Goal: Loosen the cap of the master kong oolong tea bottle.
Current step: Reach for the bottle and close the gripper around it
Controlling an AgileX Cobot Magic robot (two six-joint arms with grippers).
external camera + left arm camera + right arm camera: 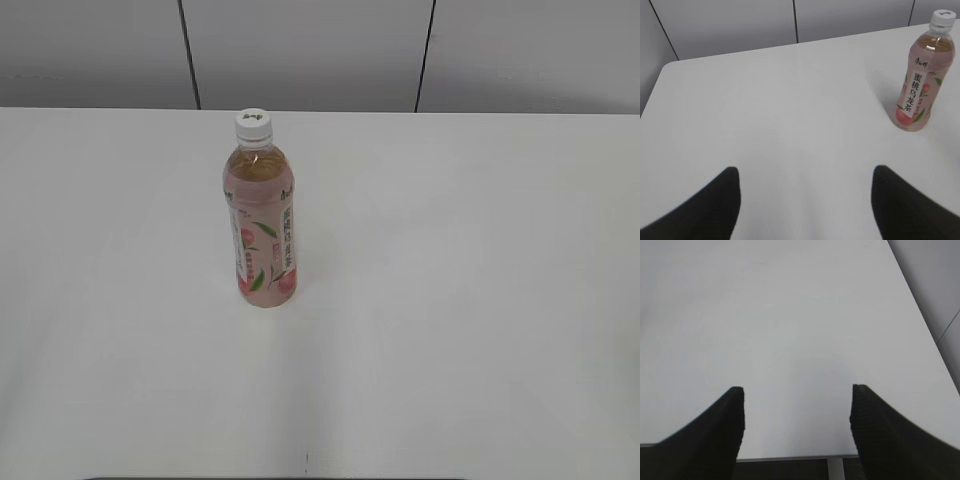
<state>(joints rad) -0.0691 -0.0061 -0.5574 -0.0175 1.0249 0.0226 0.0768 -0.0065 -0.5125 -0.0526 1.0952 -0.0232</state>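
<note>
The master kong oolong tea bottle [260, 225] stands upright on the white table [450, 300], left of the middle, with amber tea and a pink peach label. Its white cap [252, 125] sits on top. It also shows in the left wrist view [921, 82] at the far right, with the cap [943, 17] on it. My left gripper [805, 172] is open and empty, well short of the bottle and to its left. My right gripper [797, 390] is open and empty over the table's near edge; the bottle is out of its view. Neither gripper shows in the exterior view.
A grey panelled wall [320, 50] runs behind the table's far edge. The table's left edge [652, 95] shows in the left wrist view, its right edge [920, 305] and near edge [790, 458] in the right wrist view.
</note>
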